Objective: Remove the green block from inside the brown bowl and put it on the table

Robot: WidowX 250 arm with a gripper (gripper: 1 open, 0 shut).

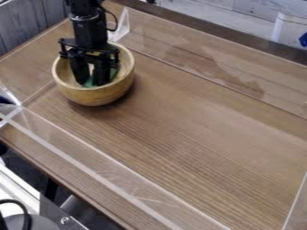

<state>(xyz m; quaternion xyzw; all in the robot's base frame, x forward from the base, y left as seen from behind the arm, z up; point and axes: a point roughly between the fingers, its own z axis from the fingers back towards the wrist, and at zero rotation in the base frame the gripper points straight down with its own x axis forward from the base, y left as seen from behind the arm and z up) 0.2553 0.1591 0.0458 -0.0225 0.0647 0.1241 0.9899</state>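
Down at the far left corner of the worktop [180,126], the black pincer [89,74] is reaching straight down into the brown bowl [93,92], its dark fingers [108,65] drawn in close together and clenching on the green block [88,80]. Only a bright sliver of that block is showing, low between the fingers and lying against the bowl's pale inside. Whether it is resting on the bottom or raised a touch off it, I cannot tell from where I am standing. The bowl itself is sitting flat on the wood-grain surface, near the rear edge, with its thick light-brown rim showing all round the arm. Clear plastic walls [72,153] are running along the worktop's edges, the nearest one crossing the foreground on a slant. A black cable [13,214] is curling at the bottom left, outside those walls.
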